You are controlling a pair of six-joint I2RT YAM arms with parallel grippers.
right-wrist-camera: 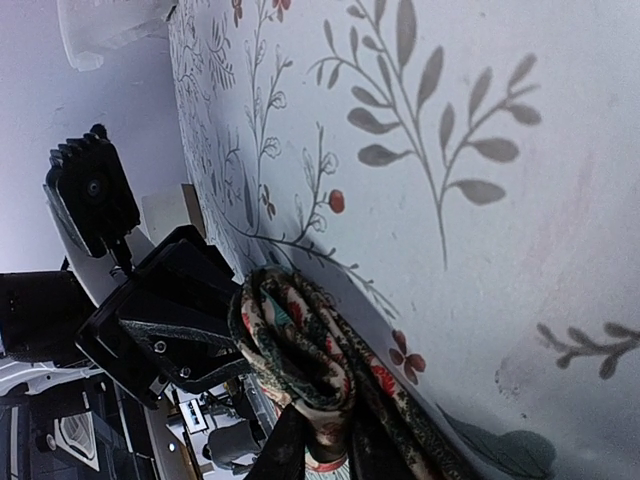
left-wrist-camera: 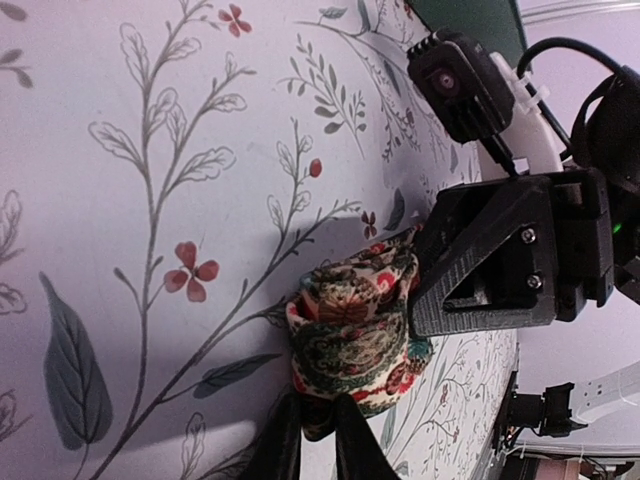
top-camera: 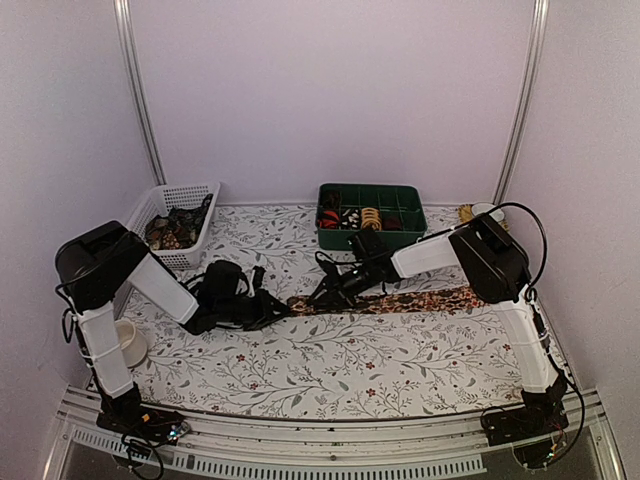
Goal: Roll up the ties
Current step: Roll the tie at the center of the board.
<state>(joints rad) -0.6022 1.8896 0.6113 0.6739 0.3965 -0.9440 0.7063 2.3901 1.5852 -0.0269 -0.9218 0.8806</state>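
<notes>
A patterned tie [top-camera: 420, 299] lies across the floral tablecloth, its left end wound into a small roll [top-camera: 300, 303]. My left gripper [top-camera: 283, 304] is shut on the roll [left-wrist-camera: 355, 340] from the left, and its fingers [left-wrist-camera: 275, 445] pinch the roll's lower edge. My right gripper [top-camera: 322, 292] is shut on the same roll [right-wrist-camera: 300, 345] from the right, with the tie's free length trailing off beside its fingers [right-wrist-camera: 285, 450]. The two grippers face each other, almost touching.
A green compartment box [top-camera: 372, 214] holding several rolled ties stands at the back centre. A white basket [top-camera: 172, 222] with more ties is at the back left. A white bowl [top-camera: 128, 341] sits near the left arm's base.
</notes>
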